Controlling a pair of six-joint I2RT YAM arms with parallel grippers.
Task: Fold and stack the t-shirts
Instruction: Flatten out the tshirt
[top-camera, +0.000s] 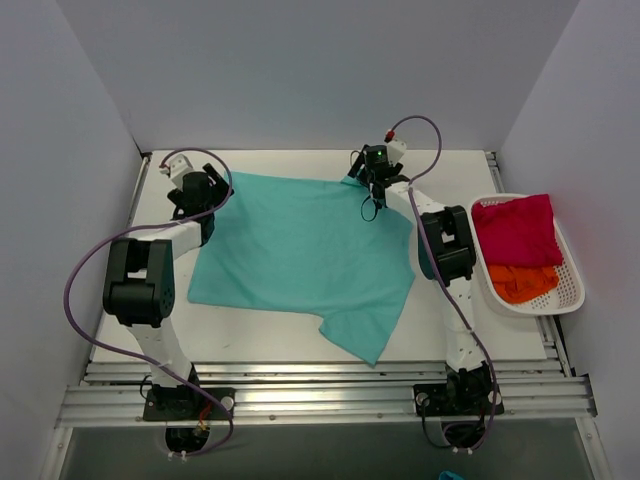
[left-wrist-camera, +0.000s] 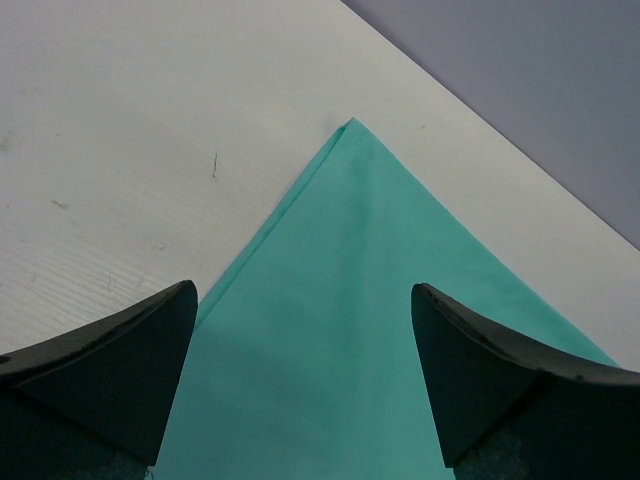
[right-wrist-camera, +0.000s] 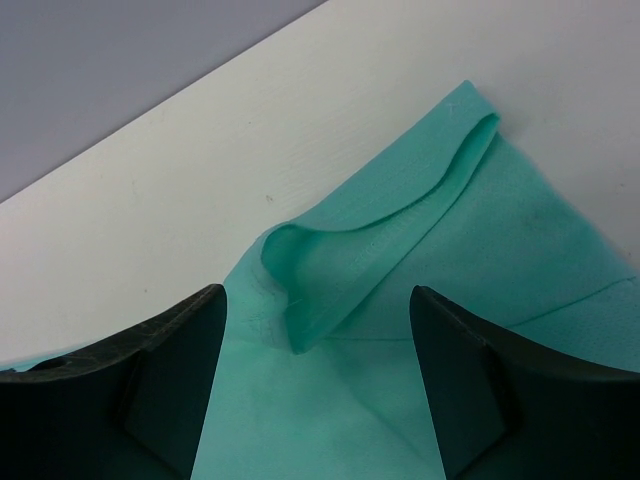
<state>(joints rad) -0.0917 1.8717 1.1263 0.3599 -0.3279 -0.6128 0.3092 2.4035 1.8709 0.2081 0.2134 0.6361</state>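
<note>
A teal t-shirt (top-camera: 300, 250) lies spread flat across the middle of the table, one sleeve reaching toward the front edge. My left gripper (top-camera: 203, 190) hovers at its far left corner, and in the left wrist view the gripper (left-wrist-camera: 303, 292) stands wide open above flat teal cloth (left-wrist-camera: 350, 300). My right gripper (top-camera: 369, 184) is at the far right corner. It is open too (right-wrist-camera: 315, 292), with a loose curled fold of teal hem (right-wrist-camera: 370, 240) lying free ahead of its fingers. A crimson-pink t-shirt (top-camera: 515, 228) and an orange t-shirt (top-camera: 525, 283) sit bunched in a basket.
The white mesh basket (top-camera: 574, 292) stands at the table's right edge. Grey walls close in the back and both sides. Bare white table (top-camera: 270, 165) shows beyond the shirt's far edge and along the front.
</note>
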